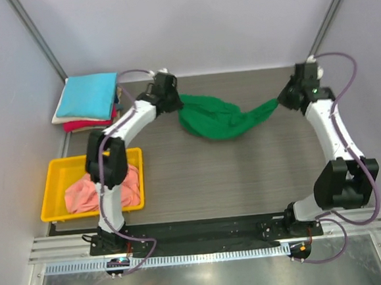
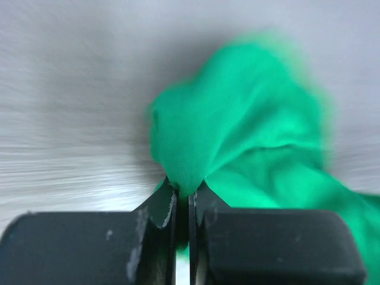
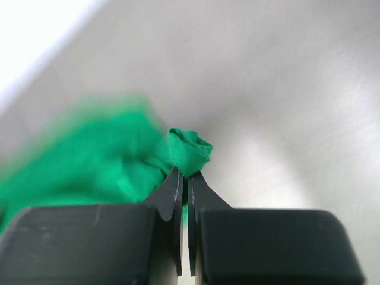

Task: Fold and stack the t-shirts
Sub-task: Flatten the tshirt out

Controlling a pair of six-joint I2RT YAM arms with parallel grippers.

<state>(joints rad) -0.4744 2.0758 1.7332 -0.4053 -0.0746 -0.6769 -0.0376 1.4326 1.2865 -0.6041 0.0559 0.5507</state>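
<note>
Two arms stretch a green t-shirt [image 1: 218, 119] between them over the far half of the table [image 1: 246, 178], toward 12 o'clock in the overhead view. The left gripper [image 2: 181, 193] is clamped on a pinch of cloth at the shirt's 9 o'clock end. The right gripper [image 3: 183, 178] is closed on a small rolled nub of fabric at the 3 o'clock end. The garment's long axis runs roughly 9 to 3 o'clock, and its bunched middle sags toward 6 o'clock, apparently onto the tabletop (which end is collar and which is hem cannot be told through the bunching).

The cloth looks light, limp and thin. It will likely drape and crumple instead of keeping any shape, and a narrow pinch may slip free under tension. Holds at the shoulders or hem corners would probably spread it flatter than these gathered points.

A folded stack [image 1: 88, 98], sky-blue on top, sits at the 10 o'clock corner. A salmon-pink t-shirt [image 1: 82, 196] lies crumpled in the yellow tray [image 1: 52, 168] at 8 o'clock.
</note>
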